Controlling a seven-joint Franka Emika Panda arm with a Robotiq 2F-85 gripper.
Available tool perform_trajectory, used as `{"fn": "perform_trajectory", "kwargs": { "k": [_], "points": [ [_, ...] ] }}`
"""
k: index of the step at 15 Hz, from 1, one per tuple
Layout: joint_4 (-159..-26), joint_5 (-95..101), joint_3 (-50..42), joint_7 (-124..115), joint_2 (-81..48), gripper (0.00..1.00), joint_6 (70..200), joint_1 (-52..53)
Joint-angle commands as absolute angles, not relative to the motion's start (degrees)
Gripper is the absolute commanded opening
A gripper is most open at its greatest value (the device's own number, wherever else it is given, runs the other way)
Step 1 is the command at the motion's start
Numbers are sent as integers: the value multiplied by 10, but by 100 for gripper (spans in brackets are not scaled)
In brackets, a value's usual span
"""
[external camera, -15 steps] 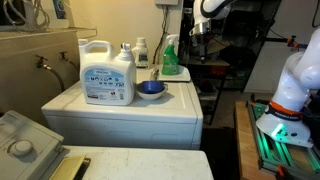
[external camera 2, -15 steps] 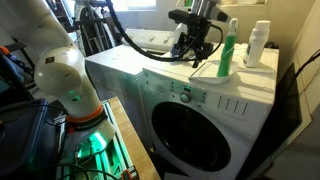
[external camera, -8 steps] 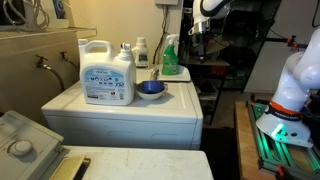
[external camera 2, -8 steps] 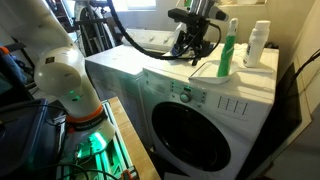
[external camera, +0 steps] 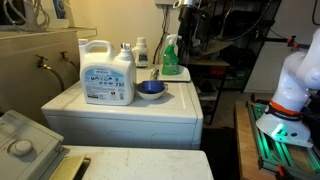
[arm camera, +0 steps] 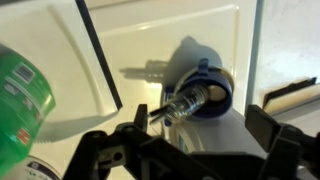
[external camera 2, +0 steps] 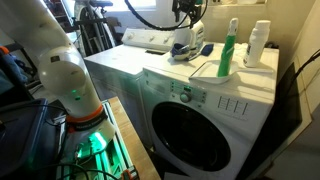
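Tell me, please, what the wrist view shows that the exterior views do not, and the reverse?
Only the wrist view shows up close a shiny object lying in the blue bowl, too blurred to identify, and the hand with its fingers spread open. Only the exterior views show the washer's round door. Both share the blue bowl, the green bottle and the white washer top.
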State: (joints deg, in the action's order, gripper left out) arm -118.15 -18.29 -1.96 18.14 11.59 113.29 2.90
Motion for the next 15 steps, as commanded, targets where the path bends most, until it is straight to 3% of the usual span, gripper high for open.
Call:
{"fn": "perform_trajectory", "kwargs": {
  "k": [1,7,15],
  "points": [
    [-1170,-187,-11,187,111,100,1140,36],
    [-1162,-198,-3,209,103,100,1157,45],
    [-1014,-117,55,284,0,100,982,86]
  ]
}}
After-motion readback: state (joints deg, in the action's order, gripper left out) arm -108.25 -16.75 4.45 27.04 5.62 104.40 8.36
